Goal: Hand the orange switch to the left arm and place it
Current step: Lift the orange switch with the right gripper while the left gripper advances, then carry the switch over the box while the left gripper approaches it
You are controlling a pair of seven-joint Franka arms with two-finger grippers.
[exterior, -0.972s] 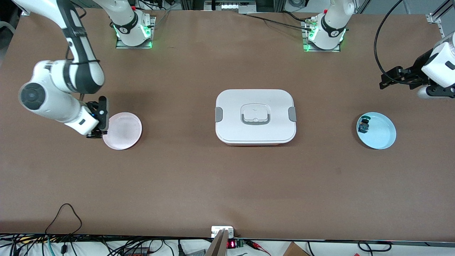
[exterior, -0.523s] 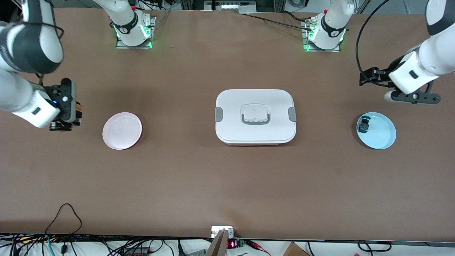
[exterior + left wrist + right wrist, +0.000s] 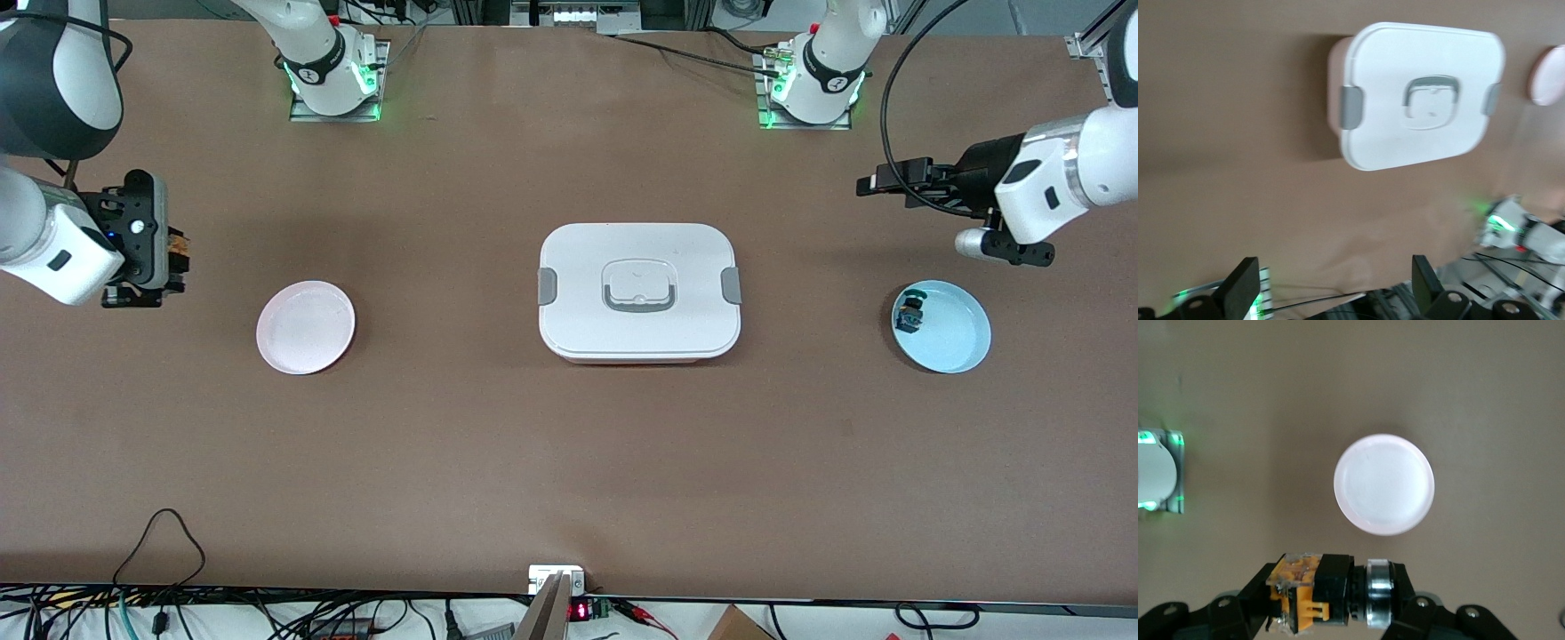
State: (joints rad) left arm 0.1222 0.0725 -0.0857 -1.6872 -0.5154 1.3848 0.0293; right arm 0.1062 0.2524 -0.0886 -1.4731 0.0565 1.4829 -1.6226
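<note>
Orange switch (image 3: 1313, 592): clamped in the right gripper, lying sideways between the fingers; in the front view it shows as a small orange bit (image 3: 178, 246) at the gripper's edge, at the left edge of the frame, up in the air over bare table
Right gripper (image 3: 164, 258): closed tight on the orange switch, at the far left of the front frame, over the table toward the right arm's end, apart from the pink plate
Left gripper (image 3: 876, 182): jaws wide apart and holding nothing, at the upper right of the front frame, over bare table; in the left wrist view its two fingers (image 3: 1241, 293) stand well apart at the bottom of the frame
Box (image 3: 638, 292): white, lid on, grey clips at both ends, in the middle of the front frame, between the two plates
Pink plate (image 3: 306, 326): left of centre in the front frame, nothing on it
Light-blue plate (image 3: 956, 342): right side of the front frame, carrying a small dark part (image 3: 909, 310) near its rim
Table (image 3: 569, 462): brown
</note>
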